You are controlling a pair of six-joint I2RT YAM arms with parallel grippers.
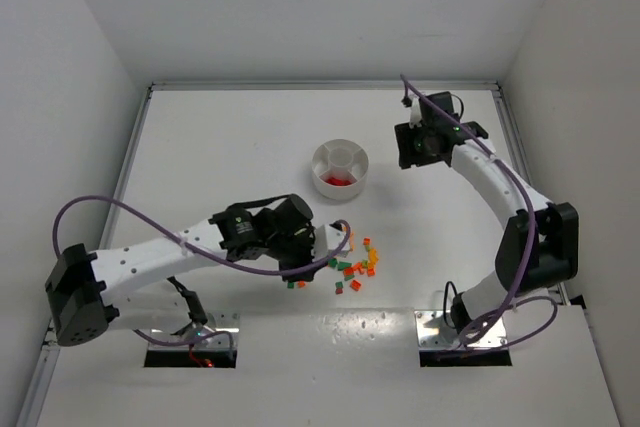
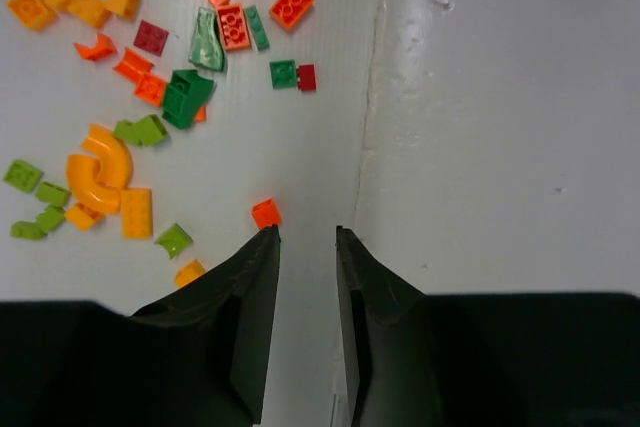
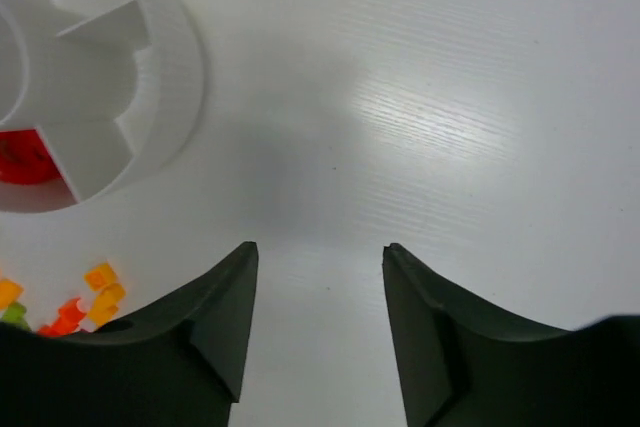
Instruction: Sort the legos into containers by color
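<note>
**Beside the pile: sorting barely begun**

On the white table (image 1: 230, 147), the low round white plastic dish (image 1: 362, 161) holds a few tiny red plastic bricks (image 1: 340, 181) in one wedge; the other wedges look empty. Most small plastic legos in red, orange, yellow and green (image 1: 357, 269) lie loose nearby, unsorted. My left gripper (image 2: 307, 234) is narrowly parted and holds nothing, with a small orange brick (image 2: 265, 213) just beside one fingertip. My right gripper (image 3: 320, 249) is about half open and empty, over bare table beside the dish

This is looking like a robotics lab test cell: plain white walls (image 1: 85, 37) are enclosing a white table (image 1: 220, 147), and the left arm (image 1: 150, 259) and right arm (image 1: 492, 179), trailing purple cables (image 1: 110, 205), are sitting bolted on metal plates (image 1: 432, 325)
</note>
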